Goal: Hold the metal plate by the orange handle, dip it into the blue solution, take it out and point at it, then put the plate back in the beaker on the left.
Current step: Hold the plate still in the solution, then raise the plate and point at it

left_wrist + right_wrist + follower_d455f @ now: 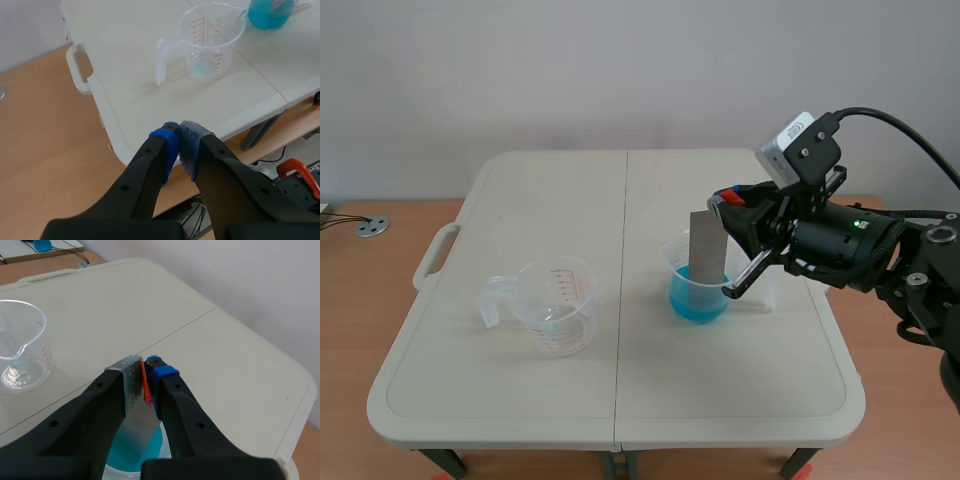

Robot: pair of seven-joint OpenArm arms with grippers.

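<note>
While the orange handle [145, 384] is clamped between the fingers of the right hand [143, 371], the metal plate [707, 245] is held upright, its lower end inside the beaker of blue solution [698, 296]. The left hand [180, 145] is seen clenched on nothing, beyond the bench [125, 65] edge, well away from the clear measuring beaker [210, 40].
</note>
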